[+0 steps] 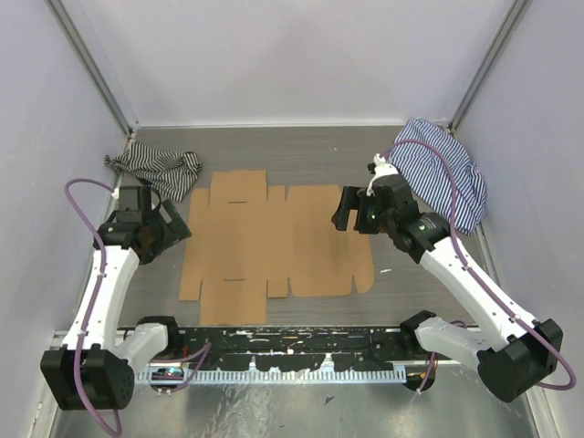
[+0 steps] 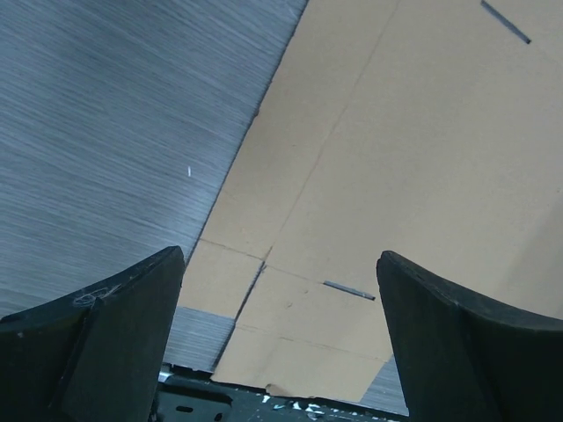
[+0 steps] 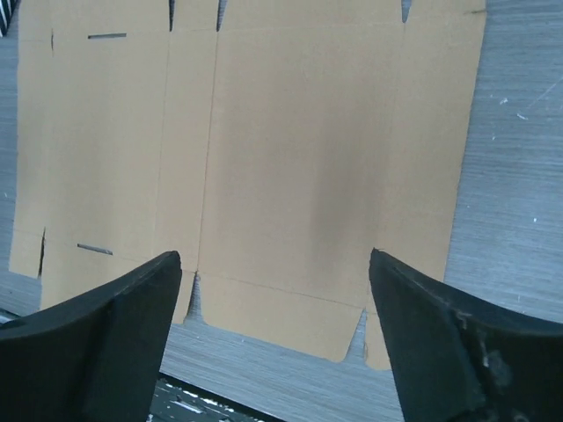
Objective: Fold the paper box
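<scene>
Left striped cloth: bunched at the far-left corner of the table, apart from the work.

Left gripper: hangs just off the left edge of the paper box, jaws spread fully and empty. In the wrist view the left gripper looks down on the sheet's near-left corner flap. Judgement: it is staged to take the left side panel.

Paper box: lies flat at mid-table between the arms, with no crease raised. The long axis runs left to right. The slotted panels sit at the left end, and the round-cornered tuck flap points right. Folding not yet begun, by my reading.

Right gripper: over the sheet's right end, tilted toward it, jaws parted and holding nothing. The wrist view shows the right gripper above the wide panel; it is not touching the sheet. Likely placed to lift or pin that end.

Right striped cloth: at the far right, behind the right arm.
</scene>
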Motion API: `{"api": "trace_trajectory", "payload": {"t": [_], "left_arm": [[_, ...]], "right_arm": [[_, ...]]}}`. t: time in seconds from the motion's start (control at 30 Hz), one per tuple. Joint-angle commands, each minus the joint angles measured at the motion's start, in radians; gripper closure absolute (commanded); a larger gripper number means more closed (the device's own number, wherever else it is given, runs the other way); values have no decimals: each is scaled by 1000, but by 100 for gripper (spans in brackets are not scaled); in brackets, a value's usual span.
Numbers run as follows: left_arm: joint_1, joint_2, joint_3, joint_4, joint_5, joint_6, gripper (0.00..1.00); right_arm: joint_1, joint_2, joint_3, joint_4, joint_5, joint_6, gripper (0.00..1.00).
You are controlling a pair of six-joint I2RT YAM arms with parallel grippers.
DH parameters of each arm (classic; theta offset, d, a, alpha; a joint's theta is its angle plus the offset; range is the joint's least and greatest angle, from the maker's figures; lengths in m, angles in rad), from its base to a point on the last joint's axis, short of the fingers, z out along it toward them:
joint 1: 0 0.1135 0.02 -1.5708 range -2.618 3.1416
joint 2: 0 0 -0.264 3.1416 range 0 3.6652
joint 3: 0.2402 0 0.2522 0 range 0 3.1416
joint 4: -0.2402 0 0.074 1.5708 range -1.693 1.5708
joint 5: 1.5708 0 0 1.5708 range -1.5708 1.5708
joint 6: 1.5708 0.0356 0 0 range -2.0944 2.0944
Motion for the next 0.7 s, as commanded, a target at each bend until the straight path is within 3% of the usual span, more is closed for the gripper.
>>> {"api": "trace_trajectory", "payload": {"t": [0.0, 0.2, 0.43, 0.67], "left_arm": [[4, 31, 4, -15, -36, 27, 2], [5, 104, 6, -7, -48, 22, 2], [6, 190, 70, 3, -44, -3, 2], [7, 362, 140, -20, -76, 78, 2]], "right_arm": [[2, -11, 12, 75, -29, -7, 1], [2, 70, 47, 45, -74, -58, 1], [4, 217, 42, 76, -114, -55, 25], [11, 318, 18, 118, -117, -55, 26]]}}
